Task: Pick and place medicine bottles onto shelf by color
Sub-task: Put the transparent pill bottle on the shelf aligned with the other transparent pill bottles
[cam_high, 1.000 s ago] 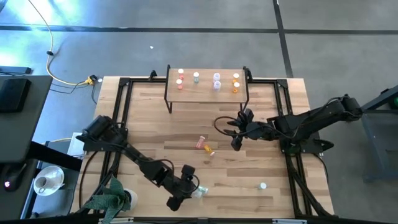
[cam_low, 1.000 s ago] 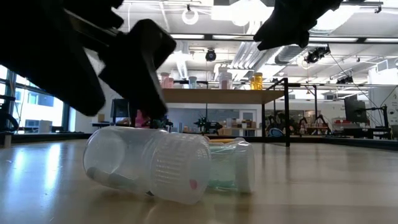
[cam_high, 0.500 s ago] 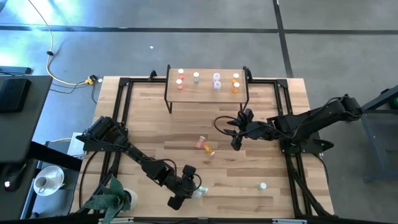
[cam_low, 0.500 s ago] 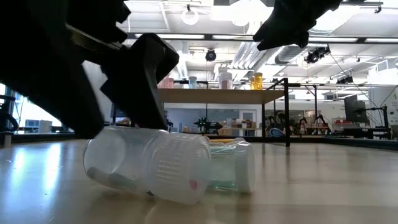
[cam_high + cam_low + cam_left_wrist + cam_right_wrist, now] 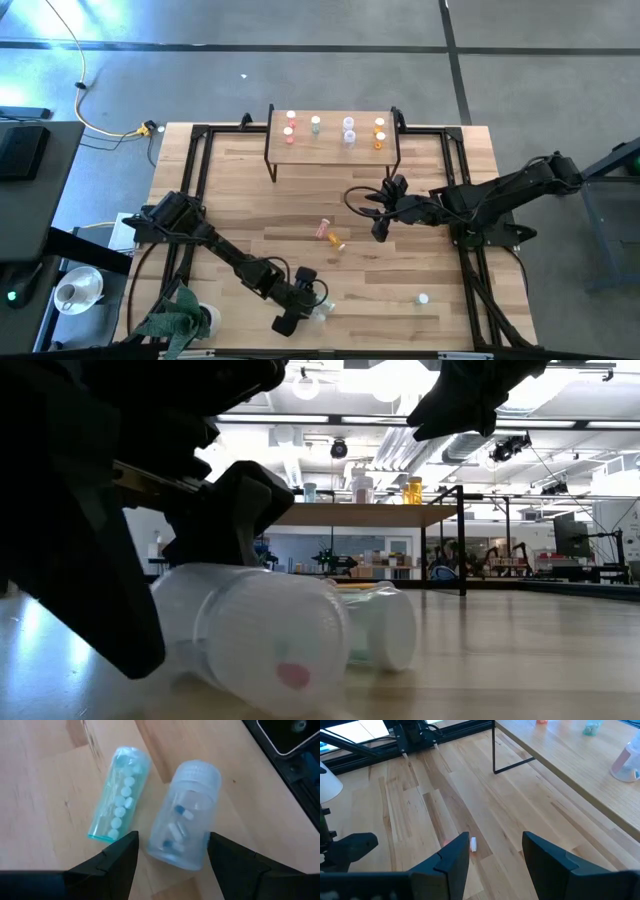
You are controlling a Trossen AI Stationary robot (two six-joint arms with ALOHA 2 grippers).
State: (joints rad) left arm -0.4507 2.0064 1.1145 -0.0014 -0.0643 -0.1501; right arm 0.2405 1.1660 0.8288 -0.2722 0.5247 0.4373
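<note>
left jaws straddle the clear bottle

down at the near edge of the table [image 5: 420, 190], the left gripper [image 5: 170, 852] is right over its target. the clear pill bottle [image 5: 184, 815] lies on its side between the two dark fingers [image 5: 117, 857], jaws spread wide and released, nothing pinched yet as far as the wrist view shows. the bottle's long axis runs away from the wrist, base towards the palm and cap pointing out ahead, so the fingers flank its sides. that is the relation that counts: a squeeze here would close across the width of the barrel, not along its length.

just beside it lies the pale green bottle [image 5: 119, 795], also on its side, roughly parallel and outside the jaws. one finger sits in the narrow gap between the two, so a nudge to the green one looks possible.

the right gripper [image 5: 381, 213] hangs mid-table with its jaws apart and empty, near the pink and orange bottles [image 5: 327, 234]; it is well away from the clear one. another white-capped bottle [image 5: 423, 298] stands alone towards the near right. the shelf [image 5: 332, 145] at the far side already carries several sorted bottles.
</note>
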